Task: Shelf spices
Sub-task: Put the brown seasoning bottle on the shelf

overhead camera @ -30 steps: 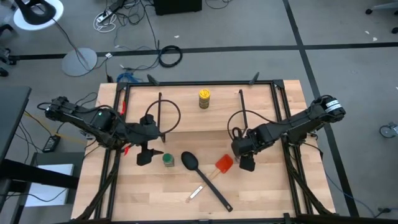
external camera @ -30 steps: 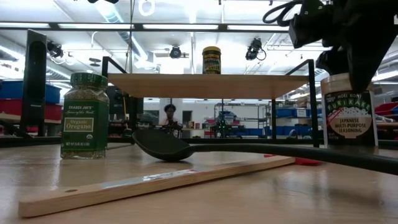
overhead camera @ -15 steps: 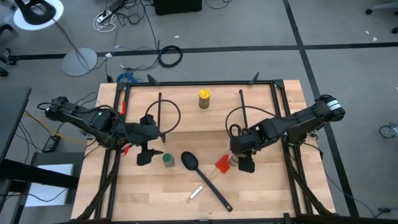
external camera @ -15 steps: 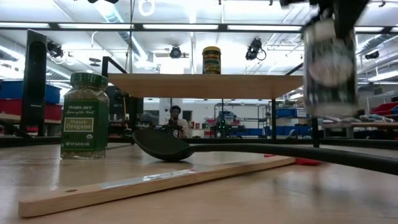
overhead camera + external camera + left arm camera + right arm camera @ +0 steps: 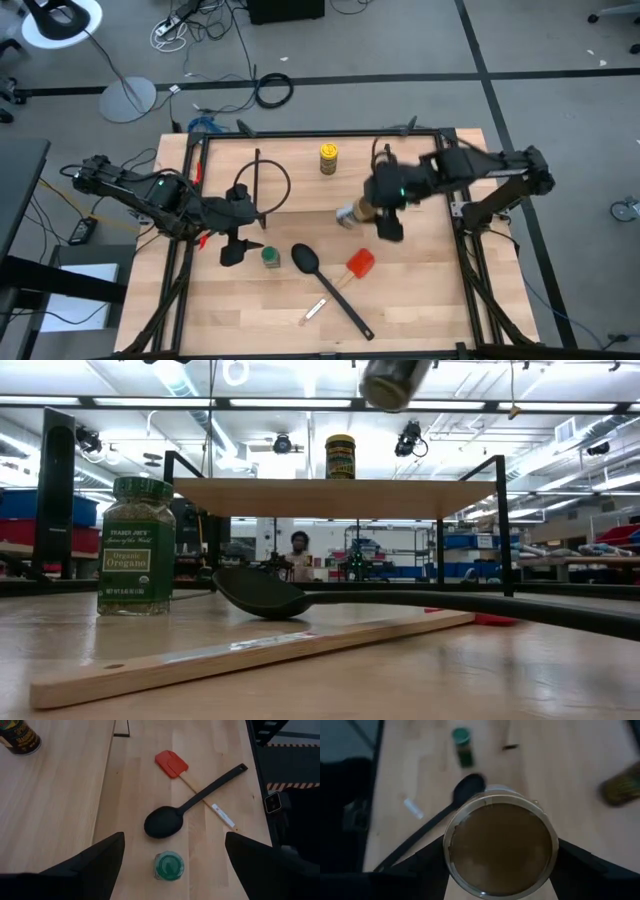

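Grey floor with loose cables surrounds the pale wooden worktop (image 5: 430, 300), and on it we see the low shelf with a light wooden top and thin black legs (image 5: 330, 497). On that shelf stands the yellow cylindrical jar with a yellow lid and a dark label (image 5: 328, 158), upright near the far edge. Our right claw (image 5: 372, 205) is raised over the shelf's right part and clamps the tan, brown-filled cylindrical jar (image 5: 501, 848) between its two dark fingers (image 5: 427, 870); the jar lies tilted sideways in the grip, its lid toward the wrist camera, and in the low view it hangs high above the shelf top. Our left claw (image 5: 238, 248) hovers over the worktop in front of the shelf with its fingers spread apart, holding nothing. Just beside it the green-topped glass jar (image 5: 136, 545) stands upright, next to the black plastic spoon (image 5: 172, 819), with the red spatula on a wooden handle (image 5: 172, 765) beyond
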`<state>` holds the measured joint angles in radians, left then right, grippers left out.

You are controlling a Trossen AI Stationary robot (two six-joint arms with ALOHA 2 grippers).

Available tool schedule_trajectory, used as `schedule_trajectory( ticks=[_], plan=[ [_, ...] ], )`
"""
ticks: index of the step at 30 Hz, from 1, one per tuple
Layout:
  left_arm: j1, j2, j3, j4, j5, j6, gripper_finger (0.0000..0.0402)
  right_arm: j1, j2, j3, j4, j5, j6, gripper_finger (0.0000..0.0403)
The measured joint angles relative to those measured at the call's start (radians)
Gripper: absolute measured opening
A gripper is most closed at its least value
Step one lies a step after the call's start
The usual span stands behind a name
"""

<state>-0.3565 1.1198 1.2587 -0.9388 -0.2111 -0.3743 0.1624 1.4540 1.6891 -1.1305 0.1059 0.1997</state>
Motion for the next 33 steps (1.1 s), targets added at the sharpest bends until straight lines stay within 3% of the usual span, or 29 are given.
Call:
schedule_trajectory(
  ticks=[7,13,22,25,33],
  plan=[
    [0.000,0.000,0.000,0.005,0.000,0.000,0.0350,-0.226,0.029,0.003,-0.111,0.001,-0.037,0.0270],
    [0.000,0.000,0.000,0.006,0.000,0.000,0.0351,-0.343,0.112,0.004,-0.183,-0.019,-0.093,0.0270],
    [0.000,0.000,0.000,0.006,-0.004,-0.013,0.0351,-0.364,0.212,0.111,-0.212,-0.051,-0.184,0.0270],
    [0.000,0.000,0.000,0.006,-0.004,-0.018,0.0350,-0.350,0.229,0.159,-0.225,-0.048,-0.211,0.0289],
    [0.000,0.000,0.000,0.007,-0.005,-0.001,0.0350,-0.319,0.227,0.236,-0.225,0.019,-0.238,0.0311]
  ],
)
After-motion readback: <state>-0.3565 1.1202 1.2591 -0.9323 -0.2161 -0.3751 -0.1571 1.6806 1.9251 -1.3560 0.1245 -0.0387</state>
